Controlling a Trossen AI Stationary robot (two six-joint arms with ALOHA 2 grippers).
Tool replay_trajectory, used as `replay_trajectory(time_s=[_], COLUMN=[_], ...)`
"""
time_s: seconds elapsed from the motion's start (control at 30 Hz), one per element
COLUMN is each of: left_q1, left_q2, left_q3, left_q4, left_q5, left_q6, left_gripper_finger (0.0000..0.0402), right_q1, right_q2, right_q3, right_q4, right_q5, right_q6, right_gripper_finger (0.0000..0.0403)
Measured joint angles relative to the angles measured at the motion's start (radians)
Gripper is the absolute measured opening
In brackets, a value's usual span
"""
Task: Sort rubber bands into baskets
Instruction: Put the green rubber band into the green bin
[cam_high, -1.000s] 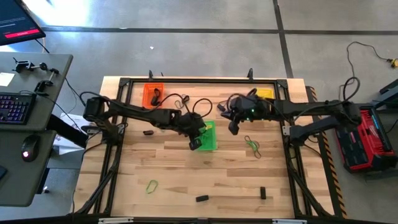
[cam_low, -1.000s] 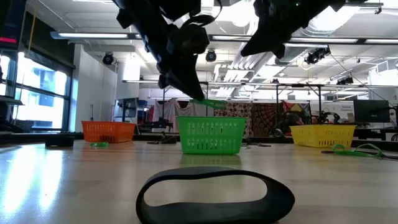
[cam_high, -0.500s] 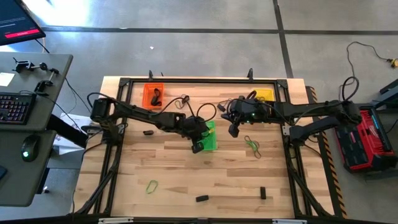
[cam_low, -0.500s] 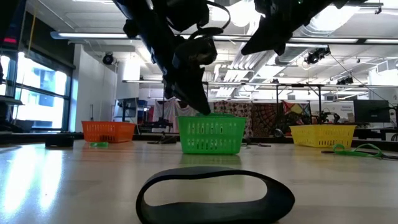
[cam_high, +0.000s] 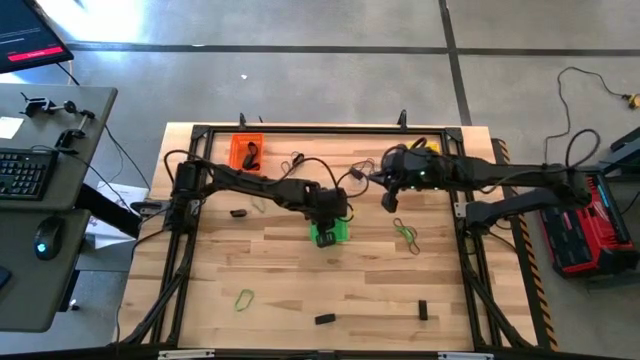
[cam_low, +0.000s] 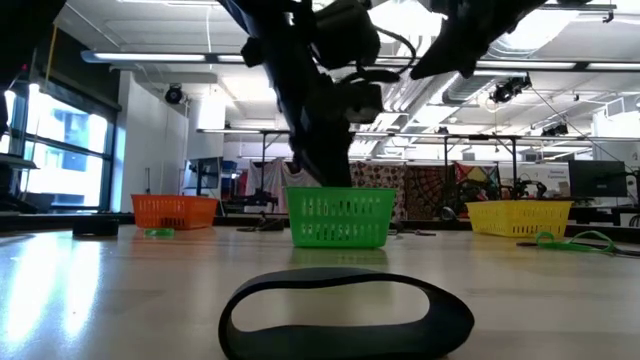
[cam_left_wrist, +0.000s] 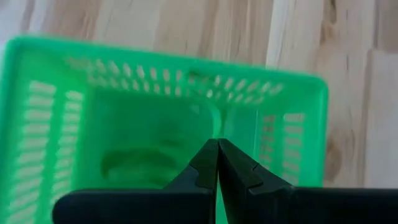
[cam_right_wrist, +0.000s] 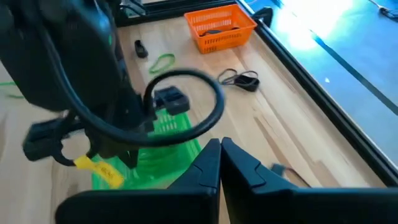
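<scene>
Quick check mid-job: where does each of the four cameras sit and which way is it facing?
High: overhead, straight down; both arms, green basket.
Low: table height, level; big black band, arms above.
Left wrist: above the green basket, looking in; left claw shut.
Right wrist: toward the orange basket; right claw shut.
Shared: all show the green basket.

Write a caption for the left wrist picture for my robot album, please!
Left gripper, shut, points into the green slotted plastic basket on the pale wooden table.
</scene>
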Motion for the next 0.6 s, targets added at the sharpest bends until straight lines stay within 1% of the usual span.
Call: replay_trajectory(time_s=[0.23,0.5,0.6], left_q1=[-0.014,-0.017,-0.017], left_q2=[0.011,0.011,0.011], left_q3=[0.002,0.002,0.002], left_q4=[-0.048,-0.056,-0.057], left_q5=[-0.008,0.004,0.027], left_q6=[-0.006,-0.035,-0.036], left_gripper_finger=[0.0000,0.0002,0.0013], right_q1=[-0.004,-0.004,-0.003], right_q2=[-0.076,-0.084,-0.084], right_q3=[0.000,0.000,0.000], right_q4=[-0.027,-0.050,-0.057], right_q5=[0.007,0.007,0.008], right_q6=[0.003,0.013,0.033], right_gripper_finger=[0.0000,0.0000,0.0000])
